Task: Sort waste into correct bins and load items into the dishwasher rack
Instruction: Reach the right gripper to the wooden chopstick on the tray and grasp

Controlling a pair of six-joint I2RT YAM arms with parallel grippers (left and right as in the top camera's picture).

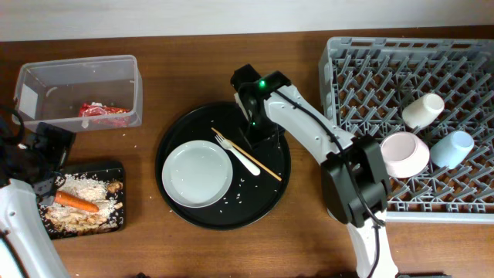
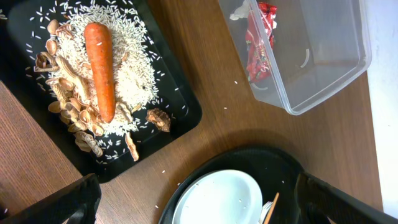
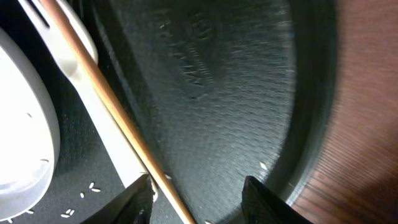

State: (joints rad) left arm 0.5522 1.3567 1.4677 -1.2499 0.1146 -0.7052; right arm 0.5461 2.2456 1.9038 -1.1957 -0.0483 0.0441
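The thin wooden chopstick (image 3: 106,93), stiff, light, probably slippery, lay beneath spread right jaws; best pinched mid-length. The left jaws were spread too.

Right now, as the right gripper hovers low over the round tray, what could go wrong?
The wooden chopstick lies across the white fork, so the open right gripper may pinch both or flick the fork. The chopstick is thin and low on the round black tray, so the grasp might slip off.
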